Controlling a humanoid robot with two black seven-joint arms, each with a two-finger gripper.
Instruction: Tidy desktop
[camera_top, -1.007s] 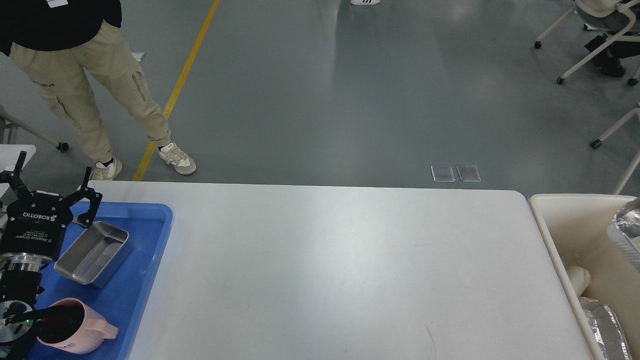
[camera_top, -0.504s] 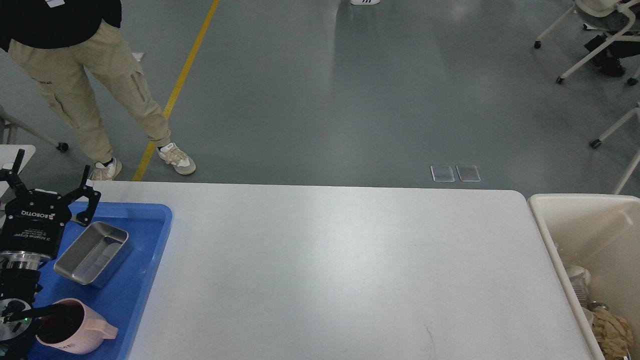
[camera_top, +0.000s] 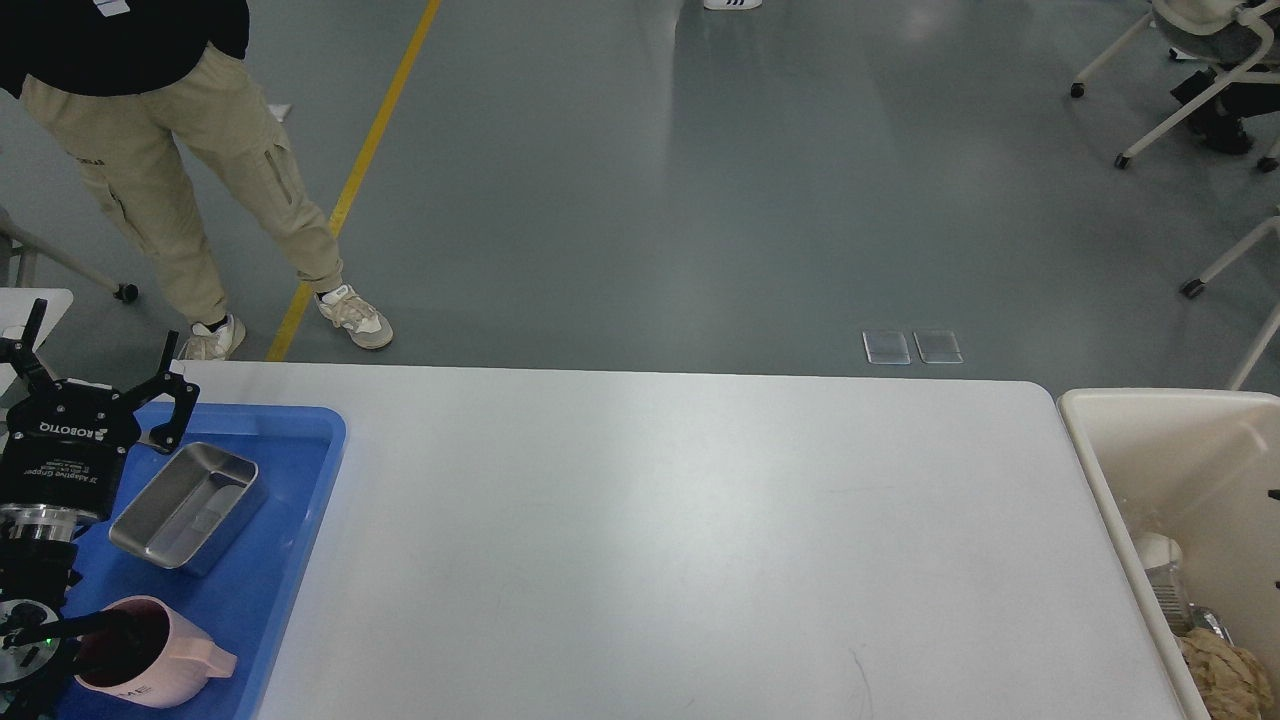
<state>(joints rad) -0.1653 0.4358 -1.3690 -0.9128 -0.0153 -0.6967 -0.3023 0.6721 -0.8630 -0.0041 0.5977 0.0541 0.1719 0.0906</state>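
The desktop (camera_top: 680, 540) is a wide white tabletop filling the lower half of the head view, its middle bare. My left gripper (camera_top: 103, 340) stands open at the far left, fingers spread and pointing away from me, above the back left corner of the blue tray (camera_top: 300, 500). Nothing is between its fingers. My right gripper is out of view but for its fingertips, at the right edge over the bin.
In the blue tray lie a steel rectangular pan (camera_top: 185, 505) and a pink cup (camera_top: 150, 650). A cream bin (camera_top: 1140, 440) stands off the table's right end, holding crumpled trash. A person in beige trousers (camera_top: 170, 170) stands beyond the far left corner.
A silvery object held at the right edge over the bin one second ago is gone, and trash now lies in the bin. My left gripper stayed still.
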